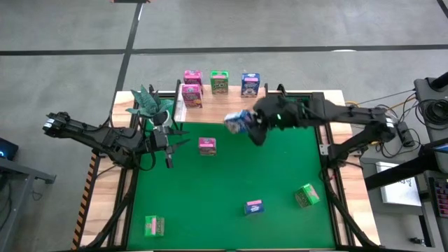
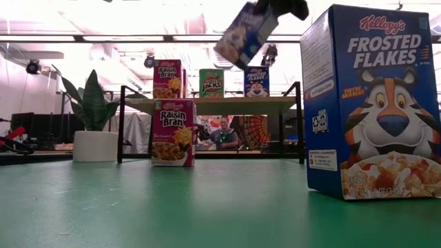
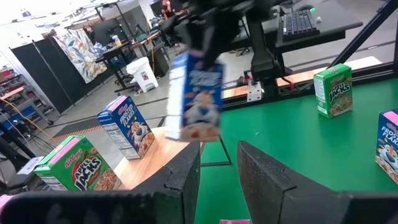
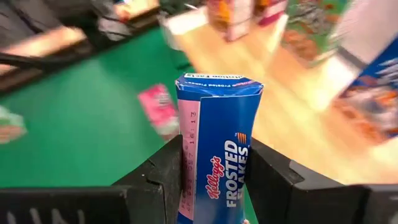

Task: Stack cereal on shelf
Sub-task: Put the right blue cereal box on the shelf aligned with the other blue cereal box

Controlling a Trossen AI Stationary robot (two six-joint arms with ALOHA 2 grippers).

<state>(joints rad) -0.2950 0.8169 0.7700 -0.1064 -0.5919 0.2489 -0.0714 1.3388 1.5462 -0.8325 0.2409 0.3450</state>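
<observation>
Nine small cereal boxes are seen, with a light-wood shelf (image 1: 294,96) on thin black legs at twelve o'clock on the table. Four boxes are placed on the shelf: a pink Raisin Bran box (image 1: 192,76) and a second pink box (image 1: 192,96) just in front of it, a green Apple Jacks box (image 1: 219,82) and a blue Frosted Flakes box (image 1: 250,84), all upright. A blue Frosted Flakes box (image 1: 239,121) is held tilted in the air near the shelf's front edge. On the green mat, a pink box (image 1: 206,145) is stood upright near the centre, a green box (image 1: 155,225) lies at seven o'clock, a blue box (image 1: 254,207) at six o'clock, and a green box (image 1: 306,195) at five o'clock.
</observation>
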